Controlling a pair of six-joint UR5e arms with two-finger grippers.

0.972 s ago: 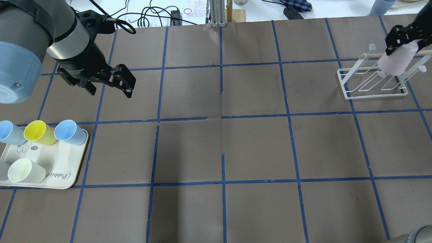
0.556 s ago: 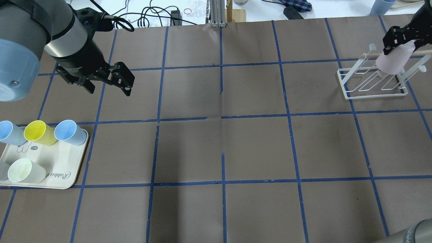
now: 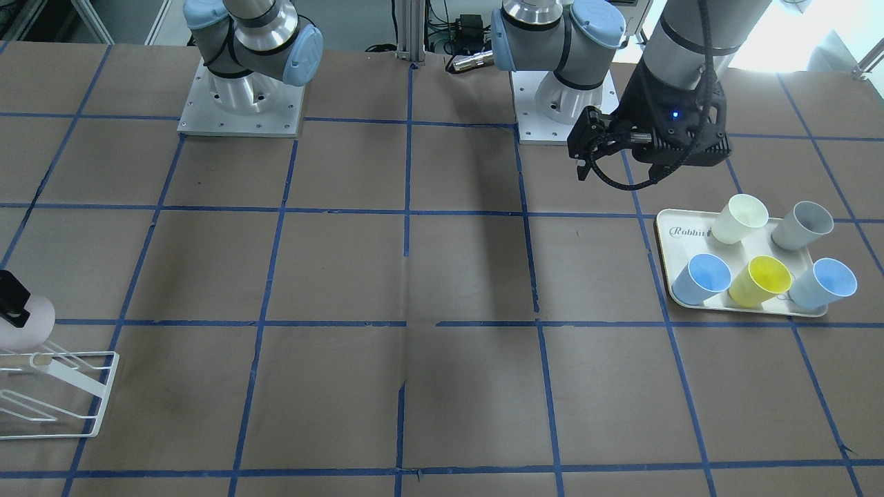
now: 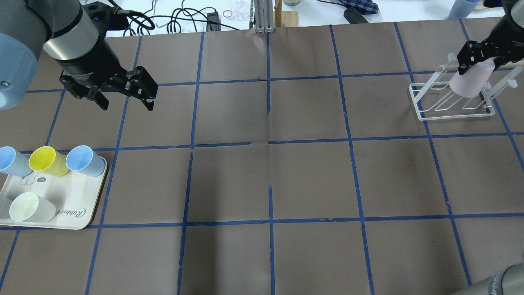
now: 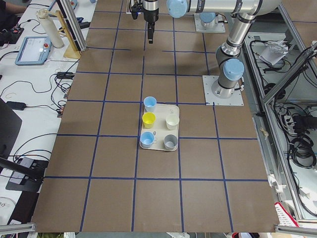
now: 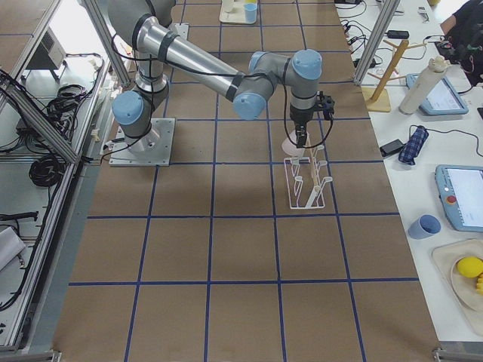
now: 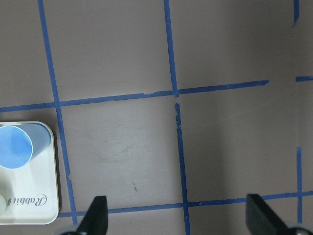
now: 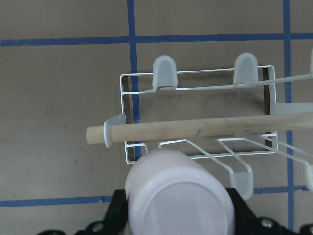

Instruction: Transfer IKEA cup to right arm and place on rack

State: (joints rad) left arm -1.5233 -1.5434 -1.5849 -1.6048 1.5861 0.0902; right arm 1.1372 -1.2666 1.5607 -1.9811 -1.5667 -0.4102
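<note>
The pale pink IKEA cup [image 4: 468,82] hangs mouth-down and tilted over the white wire rack [image 4: 421,113] at the table's far right. My right gripper [image 4: 477,64] is shut on the cup near its base. In the right wrist view the cup's bottom [image 8: 178,196] fills the lower middle, just in front of the rack's wooden dowel [image 8: 195,128] and above the slanted prongs. The cup [image 3: 26,324] also shows at the left edge of the front-facing view. My left gripper [image 4: 125,100] is open and empty, above the table at the far left.
A cream tray [image 4: 77,207] printed "Rabbit" at the near left holds several cups: two light blue, a yellow [image 4: 46,160], a cream [image 4: 28,207] and a grey one. Cables and clutter lie beyond the table's far edge.
My right gripper has carried the pink cup a little left and lower over the rack. My left gripper has barely moved, still open.
</note>
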